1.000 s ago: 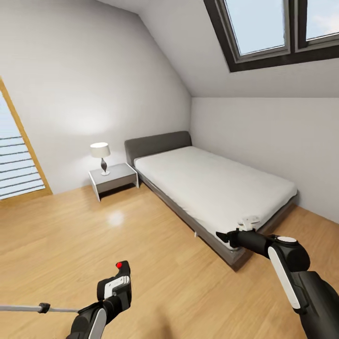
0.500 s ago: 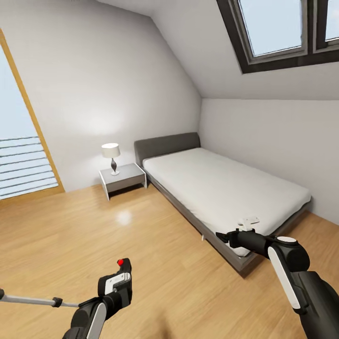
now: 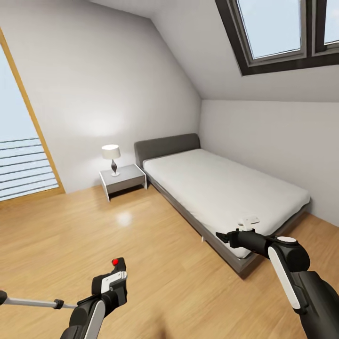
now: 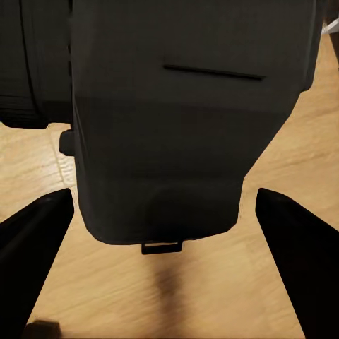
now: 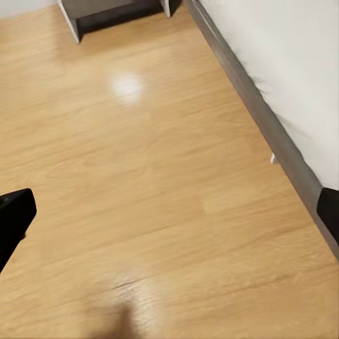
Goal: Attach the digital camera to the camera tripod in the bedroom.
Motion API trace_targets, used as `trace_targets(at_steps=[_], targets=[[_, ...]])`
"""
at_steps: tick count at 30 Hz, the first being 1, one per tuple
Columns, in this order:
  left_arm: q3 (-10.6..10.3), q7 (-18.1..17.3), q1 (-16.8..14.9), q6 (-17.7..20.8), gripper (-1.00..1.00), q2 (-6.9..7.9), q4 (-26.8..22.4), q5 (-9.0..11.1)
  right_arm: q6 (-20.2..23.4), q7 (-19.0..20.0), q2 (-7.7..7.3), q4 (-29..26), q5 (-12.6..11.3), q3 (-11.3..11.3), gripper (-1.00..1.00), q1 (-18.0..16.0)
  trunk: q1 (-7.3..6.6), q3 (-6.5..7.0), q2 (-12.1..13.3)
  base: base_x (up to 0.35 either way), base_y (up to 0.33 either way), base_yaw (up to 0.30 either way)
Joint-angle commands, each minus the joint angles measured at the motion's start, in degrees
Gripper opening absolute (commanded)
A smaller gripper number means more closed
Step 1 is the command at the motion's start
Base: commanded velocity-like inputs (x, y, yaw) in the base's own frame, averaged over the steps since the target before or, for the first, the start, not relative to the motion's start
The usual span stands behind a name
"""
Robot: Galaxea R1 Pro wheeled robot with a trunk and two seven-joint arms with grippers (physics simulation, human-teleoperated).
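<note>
- Head view: my left gripper sits low over the wood floor, pinching the camera; its red button sticks up on top.
- Left wrist view: camera body held between the two fingers, lens barrel off to one side, floor behind it.
- Head view: a thin grey tripod leg with a black joint pokes in at the lower left edge, just beside my left arm; I can't see the tripod head.
- Right gripper hangs at the foot corner of the bed, holding nothing.
- Right wrist view: fingertips spread wide apart at both frame edges, bare floor and bed frame between them.
- Nightstand with a lamp stands beside the headboard; skylight above, tall window on the left wall.
</note>
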Motion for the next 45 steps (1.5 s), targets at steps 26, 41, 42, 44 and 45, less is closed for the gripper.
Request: trace_targets(at_steps=[26,41,42,44,45], targets=[[0.8,0.6,-0.8,-3.8,-1.00,2.27,9.5,1.0,0.3,-0.2,-0.12,0.0,-0.5,0.0,1.00,-0.1,-5.72,4.61,10.4,0.000,0.000,0.000],[0.7,0.5,-2.4,-5.6,-1.00,2.50,13.9,1.0,0.2,-0.2,-0.12,0.0,-0.5,0.0,1.00,-0.1,-9.01,7.30,16.4,0.000,0.000,0.000],[0.7,0.5,-2.4,-5.7,-1.00,2.50,14.0,1.0,0.2,-0.2,-0.12,0.0,-0.5,0.0,1.00,-0.1,-9.23,7.48,16.8,0.000,0.000,0.000],[0.7,0.5,-2.5,-5.9,-1.00,2.50,14.2,1.0,0.2,-0.2,-0.12,0.0,-0.5,0.0,1.00,-0.1,-9.67,7.84,17.6,0.000,0.000,0.000],[0.7,0.5,-2.5,-5.9,-1.00,2.50,14.3,1.0,0.2,-0.2,-0.12,0.0,-0.5,0.0,1.00,-0.1,-9.89,8.02,18.0,0.000,0.000,0.000]])
